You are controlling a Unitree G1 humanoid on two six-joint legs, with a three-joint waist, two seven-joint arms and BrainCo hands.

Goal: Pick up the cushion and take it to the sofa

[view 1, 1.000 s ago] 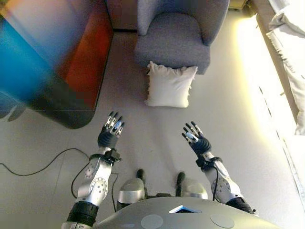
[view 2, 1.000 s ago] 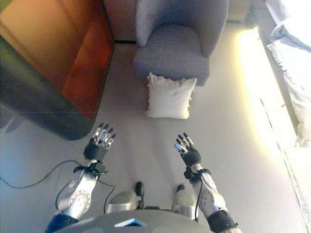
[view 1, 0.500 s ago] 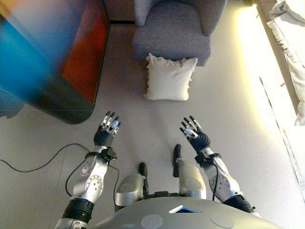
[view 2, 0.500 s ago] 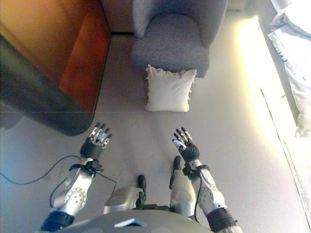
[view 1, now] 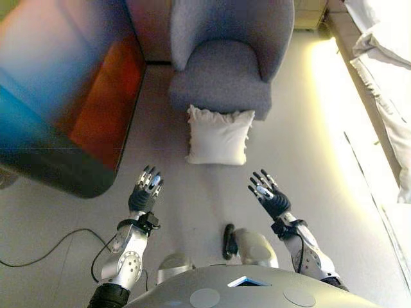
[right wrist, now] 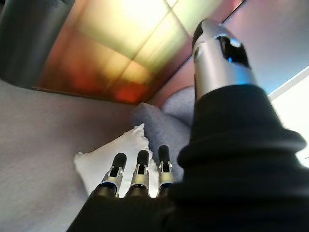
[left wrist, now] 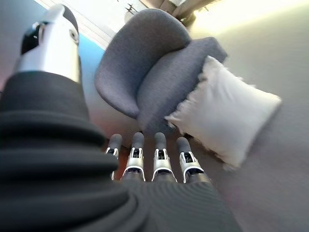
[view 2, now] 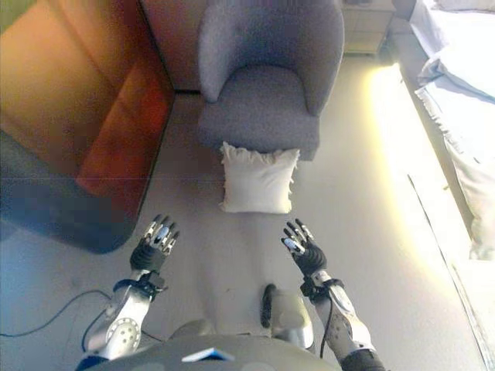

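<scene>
Fingers on both hands stand straight and spread, holding nothing and touching nothing. Left hand (view 1: 145, 190) and right hand (view 1: 270, 194) are raised palm-inward, well short of the cushion (view 1: 218, 136), one to each side of it and nearer the robot. That white cushion lies on the floor (view 1: 192, 192), its far edge just against the foot of the grey armchair (view 1: 225, 70). Beyond the cushion's left side, a dark-edged reddish cabinet (view 1: 77, 102) is cut off by the frame. Off to the cushion's right, pale bedding (view 1: 385, 70) is only partly in view. Both forearms reach forward, wrists bent up.
</scene>
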